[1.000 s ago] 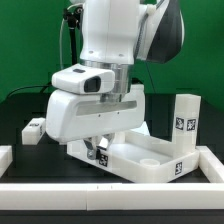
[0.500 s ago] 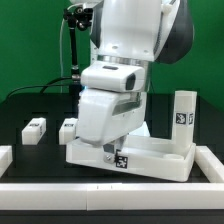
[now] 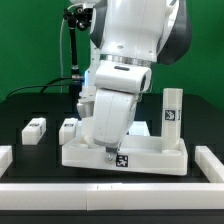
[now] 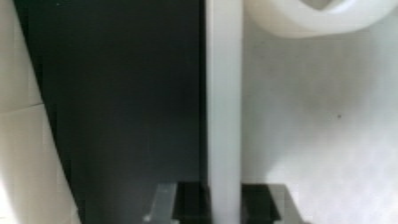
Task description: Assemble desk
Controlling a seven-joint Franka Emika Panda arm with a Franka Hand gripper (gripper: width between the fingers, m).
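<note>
1. Right, the tool (image 4: 221,204) is pressed together on the thin rim (image 4: 221,100) of the tabletop (image 3: 160,156), with one finger on each side of it.
2. The tabletop sits on the dark worktop (image 3: 40,150) directly under the tool and spreads out to the exterior view's right of it.
3. A round socket (image 4: 317,15) shows farther along the rim from the tool, just beside the rim.
4. An upright leg (image 3: 173,113) stands at the tabletop's far corner, off to the exterior view's right of the tool.
5. A loose leg (image 3: 69,128) lies near the tool on the exterior view's left, and a second loose leg (image 3: 34,128) lies farther out the same way.
</note>
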